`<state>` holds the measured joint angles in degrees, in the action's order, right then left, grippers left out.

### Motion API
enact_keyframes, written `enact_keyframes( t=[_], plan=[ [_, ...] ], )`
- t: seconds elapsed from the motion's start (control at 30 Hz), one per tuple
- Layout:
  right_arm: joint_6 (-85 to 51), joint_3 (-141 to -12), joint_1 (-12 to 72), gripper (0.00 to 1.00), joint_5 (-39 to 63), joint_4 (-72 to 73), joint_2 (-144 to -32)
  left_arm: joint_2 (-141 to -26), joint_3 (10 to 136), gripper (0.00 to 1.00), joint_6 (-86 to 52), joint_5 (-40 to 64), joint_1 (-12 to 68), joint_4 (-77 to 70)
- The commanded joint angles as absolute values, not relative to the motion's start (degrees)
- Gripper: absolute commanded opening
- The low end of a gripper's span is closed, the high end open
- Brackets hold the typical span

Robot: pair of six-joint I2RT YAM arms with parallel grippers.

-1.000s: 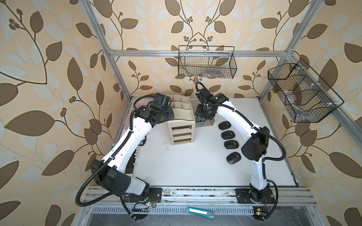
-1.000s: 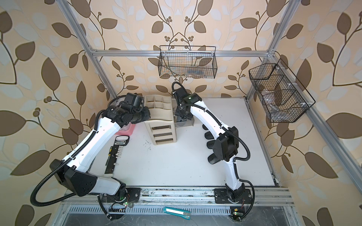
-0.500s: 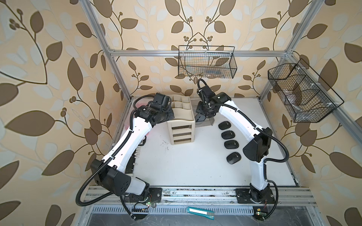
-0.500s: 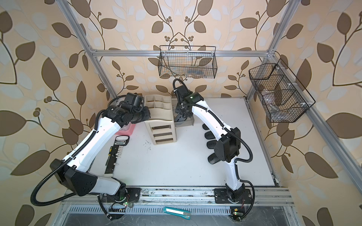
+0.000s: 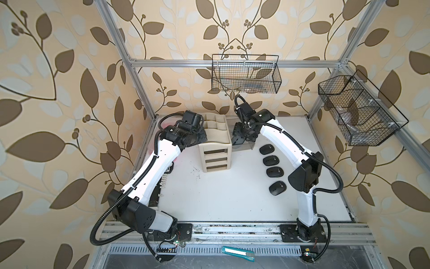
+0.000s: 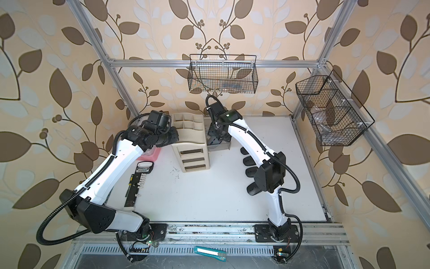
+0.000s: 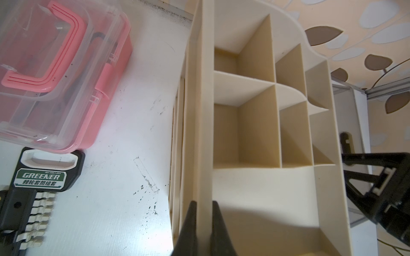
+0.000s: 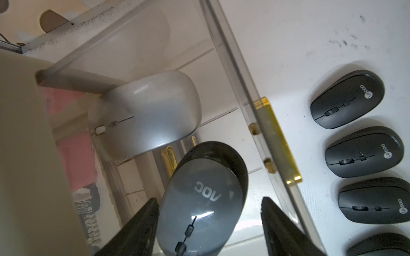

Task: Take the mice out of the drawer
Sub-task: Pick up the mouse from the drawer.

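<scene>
On the white tabletop [image 5: 221, 198], the right gripper [image 8: 209, 199] stands wide, its fingers [image 8: 142, 221] flanking the dark grey mouse [image 8: 199, 199] inside the clear drawer [image 8: 228, 59]; the silver mouse [image 8: 150, 110] lies just beyond; four black mice [image 8: 363, 150] line the table outside; the left gripper [image 7: 203, 206] pinches a wall of the beige organizer [image 7: 255, 188].

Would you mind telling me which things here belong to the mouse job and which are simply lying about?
Job: silver mouse, dark grey mouse, both in the clear drawer; four black mice, already out; beige organizer.
Lying about: pink box, socket set, utility knife, two wire baskets.
</scene>
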<state>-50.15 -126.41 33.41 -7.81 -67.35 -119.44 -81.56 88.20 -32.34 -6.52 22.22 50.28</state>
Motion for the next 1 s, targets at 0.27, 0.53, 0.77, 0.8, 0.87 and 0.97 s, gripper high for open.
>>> enact_keyframes(
  t=[0.27, 0.53, 0.77, 0.8, 0.87, 0.97],
  plan=[
    [-52.2, -128.3, 33.5, 0.76, -7.2, -69.0, -125.4, -79.4, 88.1, 0.00, -38.3, -7.2, 24.4, 40.8],
    [-52.6, -128.1, 33.8, 0.71, -7.5, -67.5, -125.7, -79.4, 87.9, 0.00, -38.2, -7.6, 24.5, 40.5],
    [-51.8, -128.4, 33.3, 0.65, -7.6, -65.8, -124.3, -79.4, 87.9, 0.00, -38.1, -7.6, 24.5, 40.5],
    [-51.3, -129.2, 33.1, 0.65, -8.0, -66.1, -124.4, -79.4, 87.9, 0.00, -38.1, -7.5, 24.5, 40.5],
    [-50.3, -129.8, 32.6, 0.64, -7.8, -66.3, -124.5, -79.4, 87.9, 0.00, -37.9, -7.6, 24.5, 40.6],
    [-48.0, -129.6, 31.9, 0.62, -7.6, -66.6, -124.0, -79.1, 87.8, 0.00, -37.7, -7.7, 24.5, 40.7]
  ],
)
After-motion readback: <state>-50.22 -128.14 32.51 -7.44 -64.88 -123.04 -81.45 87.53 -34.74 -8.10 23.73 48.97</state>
